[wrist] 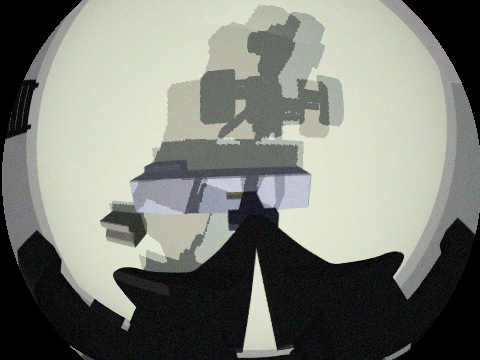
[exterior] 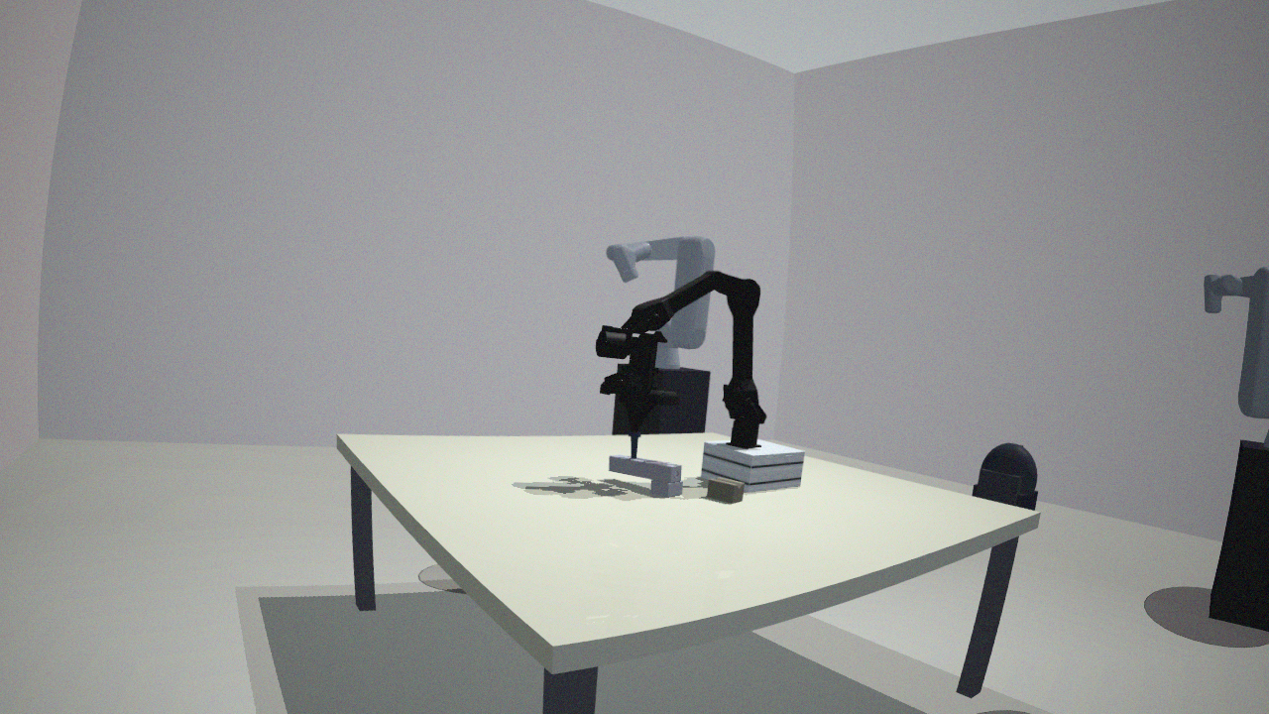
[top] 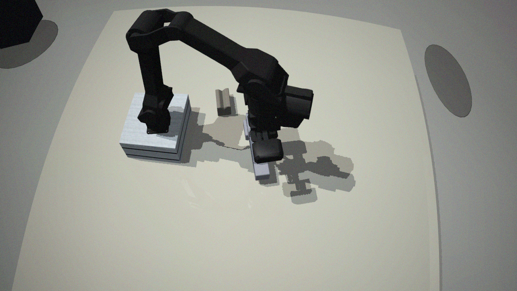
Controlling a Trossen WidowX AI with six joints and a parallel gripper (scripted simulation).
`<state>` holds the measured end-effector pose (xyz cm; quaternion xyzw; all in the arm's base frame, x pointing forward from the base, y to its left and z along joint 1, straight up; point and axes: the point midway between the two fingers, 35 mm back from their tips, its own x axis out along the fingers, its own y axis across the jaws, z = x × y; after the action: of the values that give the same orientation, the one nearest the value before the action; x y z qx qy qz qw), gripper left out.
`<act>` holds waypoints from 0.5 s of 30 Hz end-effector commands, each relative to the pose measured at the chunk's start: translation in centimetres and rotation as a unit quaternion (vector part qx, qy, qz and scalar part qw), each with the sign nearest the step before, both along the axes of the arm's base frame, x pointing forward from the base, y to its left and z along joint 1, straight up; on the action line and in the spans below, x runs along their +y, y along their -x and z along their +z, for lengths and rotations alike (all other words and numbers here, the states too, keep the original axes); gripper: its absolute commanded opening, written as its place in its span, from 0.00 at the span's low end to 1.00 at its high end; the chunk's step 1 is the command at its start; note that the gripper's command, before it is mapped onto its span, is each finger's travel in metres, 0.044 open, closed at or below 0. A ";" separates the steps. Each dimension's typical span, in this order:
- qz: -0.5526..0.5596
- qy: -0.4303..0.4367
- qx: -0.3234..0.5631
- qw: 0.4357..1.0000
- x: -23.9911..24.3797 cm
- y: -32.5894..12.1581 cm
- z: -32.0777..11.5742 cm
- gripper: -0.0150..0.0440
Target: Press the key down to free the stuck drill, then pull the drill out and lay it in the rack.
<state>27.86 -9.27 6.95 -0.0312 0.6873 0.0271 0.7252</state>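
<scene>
The pale lavender bar [top: 261, 169] [exterior: 656, 471] [wrist: 157, 196] lies level, with a foot at one end. A dark navy T-shaped piece, seemingly the key [exterior: 634, 447] [wrist: 239, 218], stands upright on it. My gripper [exterior: 634, 431] [wrist: 255, 221] is shut and empty, pointing down at the key's top; I cannot tell whether it touches. A small yellow strip [wrist: 233, 193] shows on the bar beside the key. I cannot make out the drill; it may be inside the bar. The tan V-grooved rack [top: 223, 102] [exterior: 726, 491] [wrist: 119, 228] stands apart from the bar and holds nothing.
The arm's silvery base block [top: 131, 135] [exterior: 753, 472] stands on the table [top: 217, 235] [exterior: 692, 568], to the left of the rack and bar in the top view. The forearm and wrist cover part of the bar there. Other robots stand beyond the table.
</scene>
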 end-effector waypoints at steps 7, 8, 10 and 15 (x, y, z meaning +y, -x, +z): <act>0.000 0.000 0.016 1.000 -0.1 0.7 -1.6 0.25; 0.000 0.000 0.016 1.000 -0.1 0.7 -1.6 0.25; 0.000 0.000 0.016 1.000 -0.1 0.7 -1.7 0.25; 0.000 0.000 0.016 1.000 -0.1 0.7 -1.9 0.25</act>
<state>27.75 -9.24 6.70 -0.0319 0.6851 0.0270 0.7273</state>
